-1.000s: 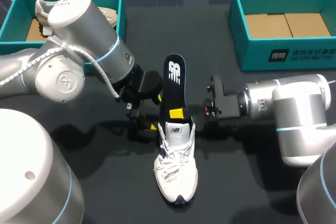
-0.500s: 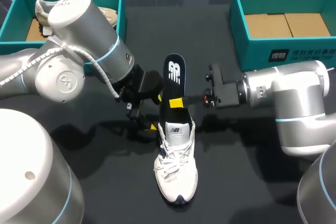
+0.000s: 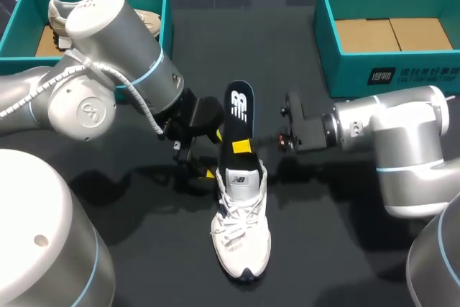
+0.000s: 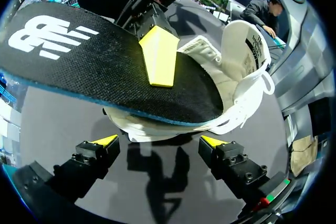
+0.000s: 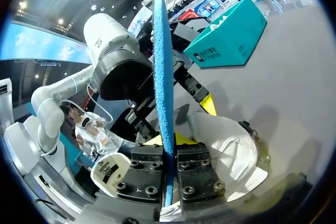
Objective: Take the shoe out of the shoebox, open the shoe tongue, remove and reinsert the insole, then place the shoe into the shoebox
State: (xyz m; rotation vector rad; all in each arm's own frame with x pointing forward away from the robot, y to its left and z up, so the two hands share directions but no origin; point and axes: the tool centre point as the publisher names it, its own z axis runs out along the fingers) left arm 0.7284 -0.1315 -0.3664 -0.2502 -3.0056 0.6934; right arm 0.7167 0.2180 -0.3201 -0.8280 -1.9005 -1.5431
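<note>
A white laced shoe [image 3: 241,224] stands on the black table, toe toward me. A black insole [image 3: 238,114] with a white logo and a blue underside sticks up out of its heel opening. My right gripper [image 3: 242,147] comes in from the right and is shut on the insole just above the shoe's collar. In the right wrist view the insole's blue edge [image 5: 164,77] is pinched between the two finger pads, above the shoe [image 5: 226,150]. My left gripper [image 3: 213,154] stands open beside the shoe's heel, holding nothing; its yellow tips [image 4: 107,140] lie under the insole [image 4: 94,56].
A teal shoebox [image 3: 21,12] at the back left holds another shoe, partly hidden by my left arm. A second teal shoebox [image 3: 327,26] at the back right shows only its cardboard floor. Bare black table lies in front of and beside the shoe.
My right gripper's fingers have closed on the insole and then shifted slightly toward the front, pushing the insole a little into the shoe. The left arm and the shoe have stayed put.
</note>
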